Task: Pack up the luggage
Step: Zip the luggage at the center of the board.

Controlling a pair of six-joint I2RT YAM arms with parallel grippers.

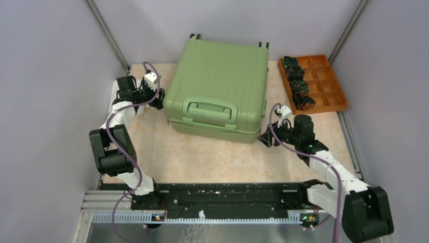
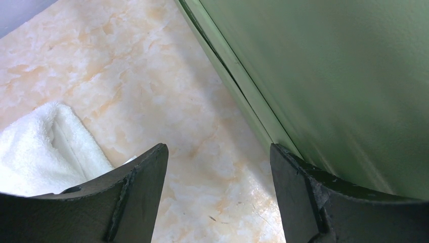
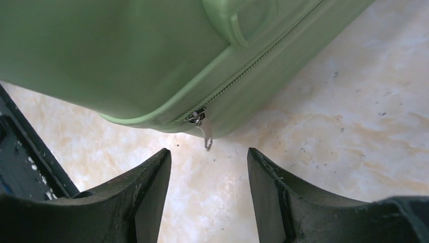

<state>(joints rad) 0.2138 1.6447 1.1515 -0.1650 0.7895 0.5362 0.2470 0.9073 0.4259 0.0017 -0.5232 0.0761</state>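
The light-green ribbed suitcase [image 1: 218, 86] lies flat and closed in the middle of the table, handle toward the arms. My left gripper [image 1: 160, 99] is open and empty beside the suitcase's left side wall [image 2: 324, 86]. My right gripper [image 1: 265, 138] is open and empty at the suitcase's near right corner. In the right wrist view the zipper seam ends at a metal zipper pull [image 3: 202, 126] that hangs just beyond my fingertips [image 3: 208, 154], untouched. The lining and straps are hidden inside.
An orange compartment tray [image 1: 324, 83] with several black items stands at the back right. A white towel [image 2: 43, 147] lies on the marble table left of my left gripper. Grey walls close in on both sides.
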